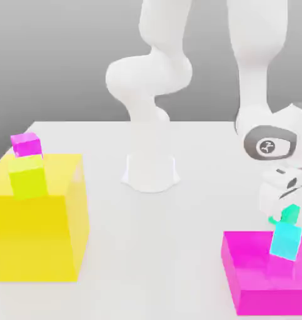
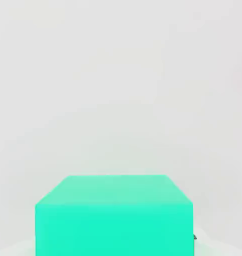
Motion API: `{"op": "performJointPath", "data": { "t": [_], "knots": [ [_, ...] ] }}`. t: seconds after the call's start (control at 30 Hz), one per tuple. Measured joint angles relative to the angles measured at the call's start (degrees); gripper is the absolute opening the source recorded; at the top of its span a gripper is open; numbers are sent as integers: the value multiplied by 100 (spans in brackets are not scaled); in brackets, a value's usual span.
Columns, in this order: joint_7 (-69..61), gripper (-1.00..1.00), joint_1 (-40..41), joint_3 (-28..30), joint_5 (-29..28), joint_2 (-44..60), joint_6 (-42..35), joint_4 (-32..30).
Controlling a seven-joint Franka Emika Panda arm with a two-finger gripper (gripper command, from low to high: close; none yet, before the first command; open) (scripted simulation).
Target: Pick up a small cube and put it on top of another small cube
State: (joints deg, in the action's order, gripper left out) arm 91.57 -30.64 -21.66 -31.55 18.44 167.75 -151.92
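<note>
Green small cube sits at the gripper above a cyan small cube on a magenta flat block; finger state can't be told; judged best: centre squarely before lowering.

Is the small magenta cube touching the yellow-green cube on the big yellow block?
Not touching. In the exterior view the small magenta cube sits apart from and behind the yellow-green cube atop the big yellow block.

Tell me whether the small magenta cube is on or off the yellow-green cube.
Off. In the exterior view the small magenta cube rests behind the yellow-green cube, which stands on the large yellow block.
</note>
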Motion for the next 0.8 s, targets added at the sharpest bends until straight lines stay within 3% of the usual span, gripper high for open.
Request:
{"op": "performJointPath", "data": {
  "t": [0.27, 0.6, 0.73, 0.77, 0.8],
  "knots": [
    [-1348, -100, 851, -1230, 1785, -1055, -640, -316],
    [-3523, -100, 2291, -628, 3278, -2110, -2804, 973],
    [-3364, -100, 2354, -572, 2916, -1566, -2306, 966],
    [-3272, 100, 2333, -553, 2783, -1402, -2132, 937],
    [-3272, 100, 2333, -553, 2784, -1402, -2132, 937]
  ]
}}
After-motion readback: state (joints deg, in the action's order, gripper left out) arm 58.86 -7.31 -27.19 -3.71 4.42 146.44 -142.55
